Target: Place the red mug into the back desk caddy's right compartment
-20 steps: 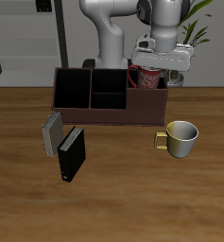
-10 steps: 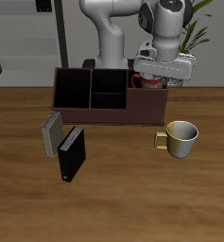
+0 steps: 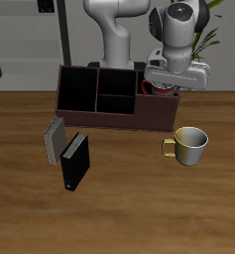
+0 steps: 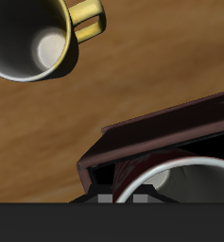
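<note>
The red mug (image 3: 159,87) sits upright inside the right compartment (image 3: 157,99) of the back desk caddy (image 3: 115,121), only its rim and a bit of red showing. The gripper (image 3: 169,87) hangs directly above it, so the mug lies straight below the fingers, axis vertical. Whether the fingers are spread or pinching the rim, I cannot tell. Compared with a second ago, the gripper has moved down slightly. The cream-yellow mug (image 3: 189,145) stands well apart.
</note>
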